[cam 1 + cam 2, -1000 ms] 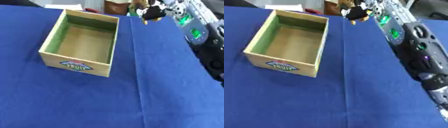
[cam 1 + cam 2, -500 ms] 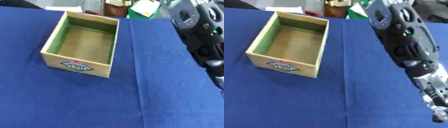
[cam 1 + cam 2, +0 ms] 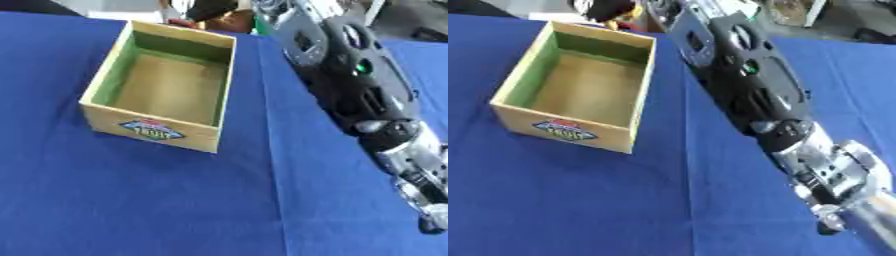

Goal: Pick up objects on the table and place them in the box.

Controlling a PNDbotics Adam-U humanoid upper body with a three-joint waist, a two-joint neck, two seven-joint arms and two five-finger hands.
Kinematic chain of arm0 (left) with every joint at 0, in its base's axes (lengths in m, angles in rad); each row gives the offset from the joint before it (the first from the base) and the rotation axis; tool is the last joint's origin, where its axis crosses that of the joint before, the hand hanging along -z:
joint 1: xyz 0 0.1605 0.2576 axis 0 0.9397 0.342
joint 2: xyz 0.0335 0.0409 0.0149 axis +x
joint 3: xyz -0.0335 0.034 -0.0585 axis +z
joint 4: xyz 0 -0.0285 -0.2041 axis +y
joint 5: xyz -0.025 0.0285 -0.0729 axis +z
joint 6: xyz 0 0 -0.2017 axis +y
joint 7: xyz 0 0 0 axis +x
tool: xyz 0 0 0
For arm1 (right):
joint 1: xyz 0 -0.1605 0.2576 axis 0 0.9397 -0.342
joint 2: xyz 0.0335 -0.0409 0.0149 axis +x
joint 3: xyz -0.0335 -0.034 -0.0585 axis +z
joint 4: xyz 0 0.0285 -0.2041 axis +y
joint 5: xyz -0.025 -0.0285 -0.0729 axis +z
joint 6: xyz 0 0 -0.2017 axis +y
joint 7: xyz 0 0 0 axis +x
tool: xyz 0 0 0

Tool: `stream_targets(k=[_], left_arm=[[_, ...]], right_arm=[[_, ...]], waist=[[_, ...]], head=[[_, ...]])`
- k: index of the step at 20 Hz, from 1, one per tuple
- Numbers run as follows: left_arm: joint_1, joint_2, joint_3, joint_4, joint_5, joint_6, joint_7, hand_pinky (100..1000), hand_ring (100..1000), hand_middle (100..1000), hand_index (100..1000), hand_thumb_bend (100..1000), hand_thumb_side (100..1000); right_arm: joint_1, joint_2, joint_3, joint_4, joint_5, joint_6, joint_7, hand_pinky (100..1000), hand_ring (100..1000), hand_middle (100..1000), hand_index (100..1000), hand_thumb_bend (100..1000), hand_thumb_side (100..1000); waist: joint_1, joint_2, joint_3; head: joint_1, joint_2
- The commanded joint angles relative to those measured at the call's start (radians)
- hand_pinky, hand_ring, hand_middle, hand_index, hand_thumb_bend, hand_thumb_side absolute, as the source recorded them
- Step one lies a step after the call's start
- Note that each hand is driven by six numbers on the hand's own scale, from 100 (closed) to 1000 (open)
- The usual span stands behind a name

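A shallow wooden box (image 3: 149, 131) with a green-tinted inside and a colourful label on its front wall stands on the blue table, upper left of centre. Nothing shows inside it. My right arm (image 3: 359, 85), black with silver joints, crosses from the lower right up to the top middle. Its dark hand (image 3: 610, 7) is just beyond the box's far rim, partly cut off by the top edge. A small reddish-orange shape (image 3: 181, 22) shows right under the hand, at the far rim. Whether the hand holds it is unclear. My left hand is out of sight.
A blue cloth (image 3: 131, 200) covers the table, with a seam (image 3: 273, 165) running front to back just right of the box. Beyond the far edge lie a brown shape and other blurred clutter (image 3: 794, 10).
My right arm has swung left across the table, and its hand has gone from the top right to just behind the box's far rim. The box has stayed put.
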Motion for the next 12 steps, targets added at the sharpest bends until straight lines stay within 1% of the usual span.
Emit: stream_targets(k=[1,7,12], left_arm=[[-0.011,0.015,-0.001,-0.017,0.006,-0.001,-0.007,580,601,566,774,100,711],[-0.013,0.013,-0.003,-0.017,0.009,-0.001,-0.011,580,601,566,774,100,711],[-0.012,0.013,-0.005,-0.017,0.01,0.0,-0.014,581,600,565,774,100,710]], right_arm=[[-0.013,0.026,0.009,0.02,0.013,-0.015,0.003,695,616,455,486,100,473],[0.012,0.074,0.028,0.095,0.033,-0.029,0.006,693,619,455,486,100,466],[0.012,0.096,0.042,0.168,0.061,-0.061,0.017,690,626,460,482,100,468]], waist=[[0.007,-0.018,0.003],[0.007,-0.016,0.005],[0.005,-0.015,0.008]], head=[[-0.011,0.003],[-0.03,0.005],[-0.041,0.007]])
